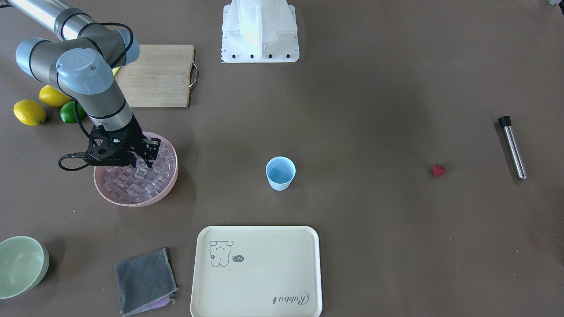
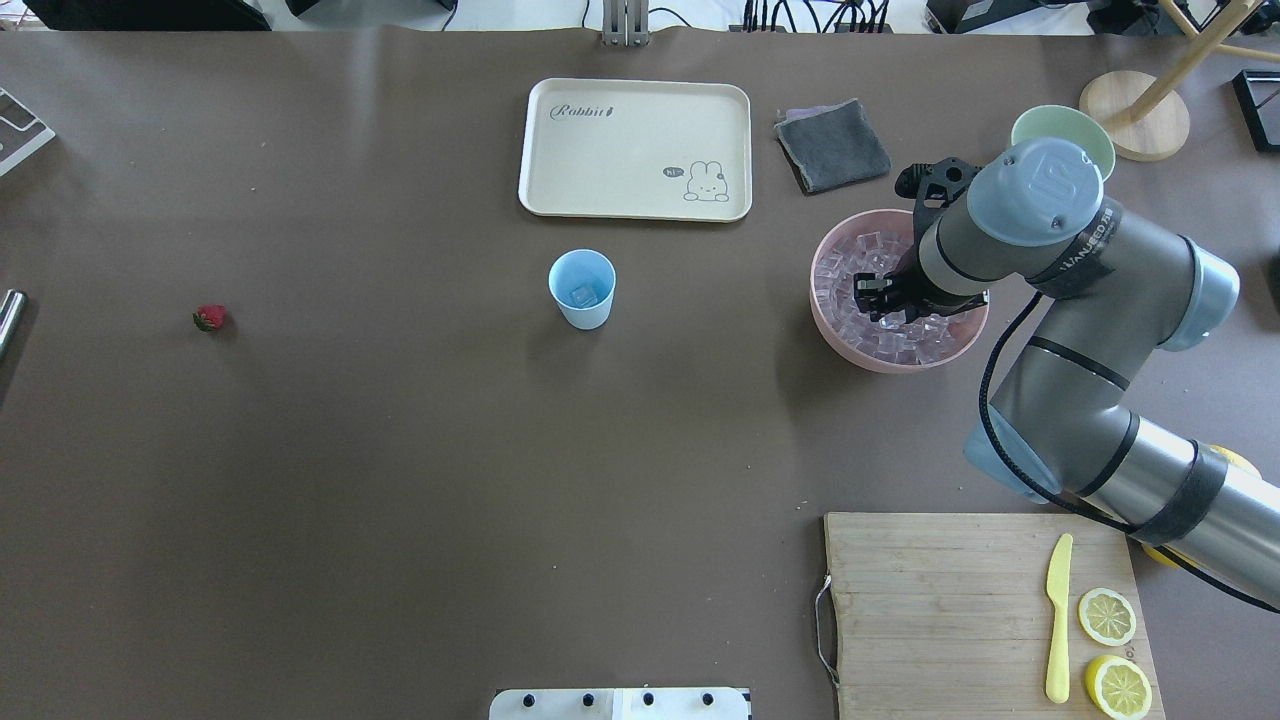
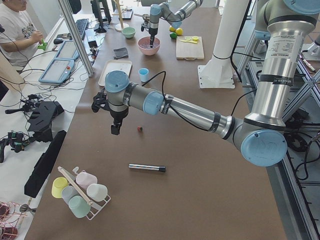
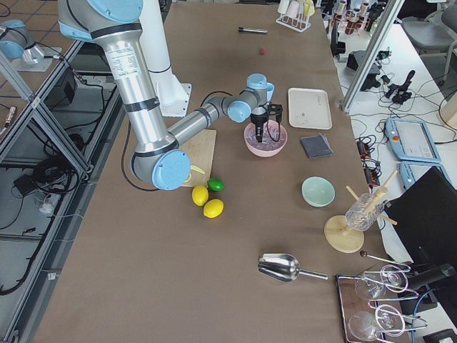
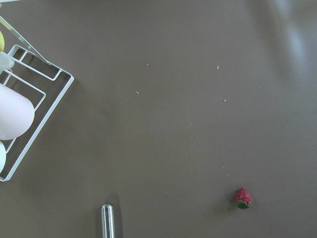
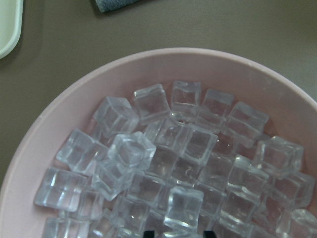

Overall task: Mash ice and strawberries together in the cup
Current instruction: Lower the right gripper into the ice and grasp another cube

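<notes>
The small light blue plastic cup [image 2: 581,290] stands at the middle of the worktop, slightly toward the far edge, with what looks like one clear cube already inside. The rest of the clear, glassy ice cubes [image 6: 188,148] are heaped in a round pink bowl [image 6: 74,104] toward the worktop's right end. The right gripper [image 2: 878,300] is lowered into them, its jaws apart and straddling a cube. The small red strawberry [image 2: 210,318] lies bare on the worktop near the left end, not yet in the cup. The left gripper [image 3: 115,131] hangs above it; I cannot tell its state. A steel muddler with a black cap [image 1: 513,149] lies untouched near the left edge, so more ice, the berry and all the mashing appear to remain.
</notes>
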